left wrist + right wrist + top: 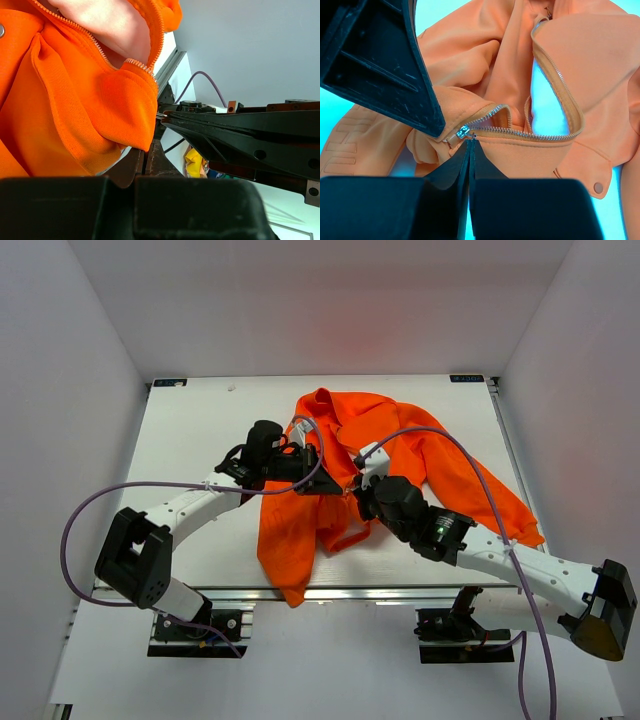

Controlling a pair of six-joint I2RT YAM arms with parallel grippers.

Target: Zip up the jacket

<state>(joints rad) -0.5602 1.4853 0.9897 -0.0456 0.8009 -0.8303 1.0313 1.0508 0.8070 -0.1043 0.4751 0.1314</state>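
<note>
Pincers first: my left pincer (pixel 145 159) is pressed together on the bottom corner of the jacket's hem (pixel 125 115), and my right pincer (pixel 470 150) is pressed together right at the slider (pixel 462 132), on its pull as far as I can judge, though the tab itself is hidden between the tips. Both meet over the middle of the desk (pixel 200 430), almost touching. On that desk the jacket (pixel 440 470) lies spread and rumpled, collar toward the far side, with one part hanging over the near edge. Its front is open: the two rows of zipper teeth (pixel 560 85) part widely above the slider, which sits at the very bottom of the track. I read the hold as an anchor and a puller: the left keeps the hem taut so the fabric cannot bunch, while the right is placed to draw the slider toward the collar. Zipping has barely begun.
</note>
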